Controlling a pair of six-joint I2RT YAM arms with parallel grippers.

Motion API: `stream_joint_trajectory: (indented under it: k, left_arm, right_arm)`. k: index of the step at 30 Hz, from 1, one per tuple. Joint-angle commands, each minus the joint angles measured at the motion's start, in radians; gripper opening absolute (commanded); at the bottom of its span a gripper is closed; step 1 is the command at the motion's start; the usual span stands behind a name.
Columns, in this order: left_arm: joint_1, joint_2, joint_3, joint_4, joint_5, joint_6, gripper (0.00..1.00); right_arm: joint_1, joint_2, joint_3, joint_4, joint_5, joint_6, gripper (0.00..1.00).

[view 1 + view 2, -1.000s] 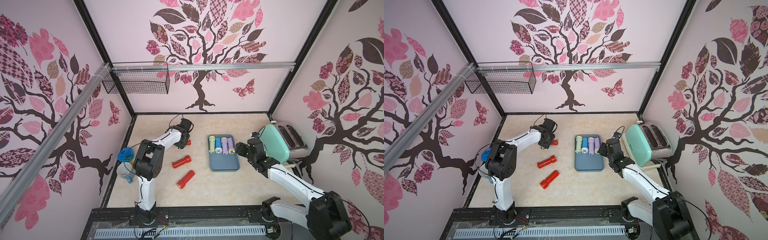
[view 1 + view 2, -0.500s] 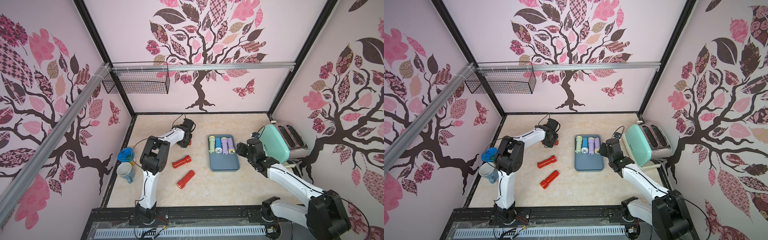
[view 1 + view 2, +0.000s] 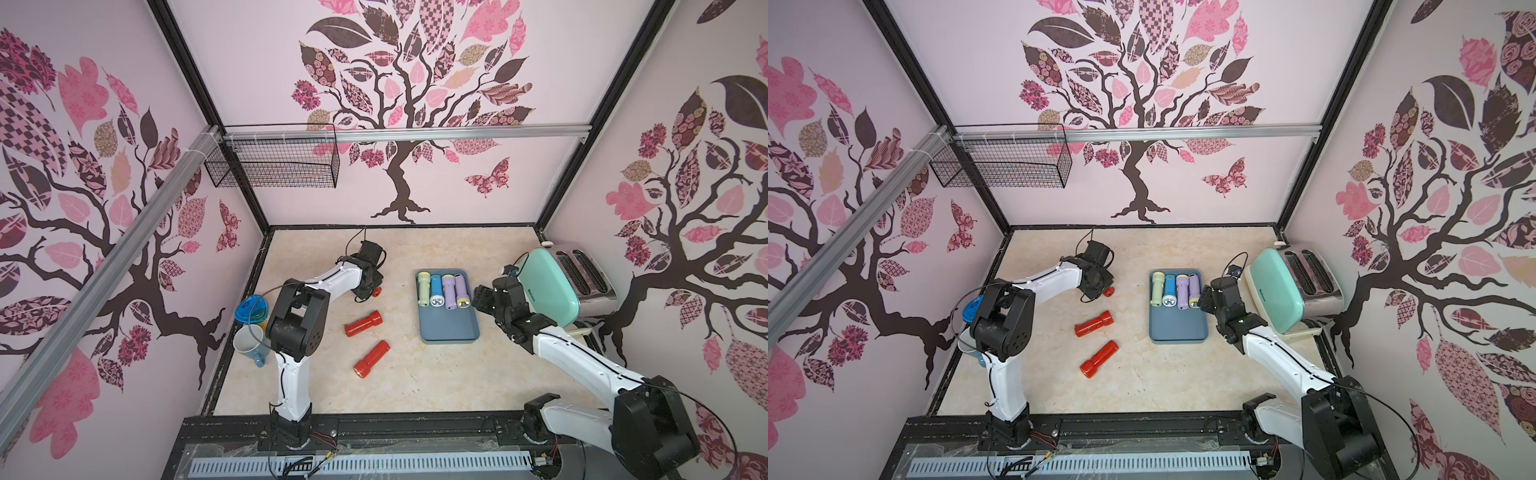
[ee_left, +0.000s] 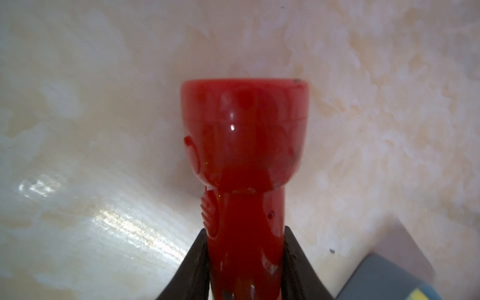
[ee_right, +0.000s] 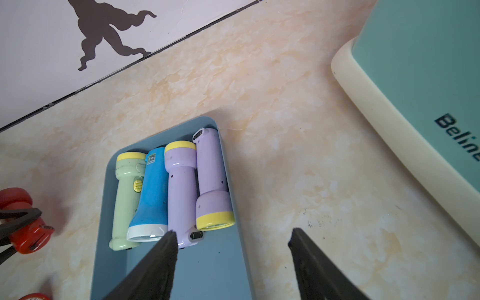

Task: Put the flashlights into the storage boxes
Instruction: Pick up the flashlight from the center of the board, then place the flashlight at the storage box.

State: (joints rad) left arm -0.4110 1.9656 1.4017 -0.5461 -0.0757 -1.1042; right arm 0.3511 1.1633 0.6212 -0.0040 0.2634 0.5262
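Left pincer (image 4: 245, 231) clamped on a red flashlight (image 4: 244, 130) handle, left of the tray (image 3: 449, 328). Right pincer (image 5: 232, 232) open, empty, over the tray's edge. Four flashlights (image 5: 181, 187) lie inside, two red ones (image 3: 363, 324) loose on the surface (image 3: 415, 374).

1. The far flashlight (image 4: 244, 145), middle flashlight (image 3: 363, 323) and near flashlight (image 3: 371, 359) are glossy red.
2. The tray (image 3: 449, 332) is slate blue.
3. The pale green flashlight (image 5: 127, 197), lilac flashlight (image 5: 181, 192) and second lilac flashlight (image 5: 211, 168) have yellow rims; the blue flashlight (image 5: 152, 192) has a white one.
4. The bench (image 3: 415, 386) is cream, marbled beige.
5. The toaster (image 3: 548, 286) is mint green on cream.
6. The walls (image 3: 540, 187) are pale pink with a dark brown tree and patterned pink leaves.
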Motion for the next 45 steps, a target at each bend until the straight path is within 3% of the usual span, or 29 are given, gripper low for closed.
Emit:
stream_joint_trajectory:
  k: [1,7,13,16,20,33,40,45]
  left_arm:
    - [-0.001,-0.09,-0.071,0.109,0.098,0.257,0.17]
    - [-0.054,-0.234,-0.151,0.074,0.174,0.419,0.15]
    - [-0.301,-0.372,-0.208,0.069,0.108,0.425,0.15]
    - [-0.422,-0.36,-0.202,0.067,0.077,0.4,0.16]
    - [-0.511,-0.285,-0.18,0.058,0.074,0.405,0.17]
    - [-0.5,-0.049,-0.029,-0.04,0.057,0.304,0.18]
    - [-0.494,-0.05,-0.012,-0.037,0.009,0.231,0.18]
    - [-0.494,-0.067,-0.083,0.075,0.002,0.161,0.16]
  right_arm:
    - [0.001,-0.037,-0.018,0.02,0.023,-0.004,0.71]
    - [-0.001,-0.038,-0.039,0.035,0.049,0.007,0.71]
    - [-0.004,-0.031,-0.047,0.026,0.072,0.015,0.7]
    - [-0.007,-0.038,-0.054,0.019,0.089,0.022,0.7]
    - [-0.011,-0.06,-0.069,0.027,0.103,0.026,0.7]
    - [-0.013,-0.103,-0.069,0.014,0.091,0.006,0.7]
    - [-0.012,-0.098,-0.069,0.018,0.084,0.01,0.7]
    - [-0.013,-0.098,-0.068,0.014,0.086,0.005,0.7]
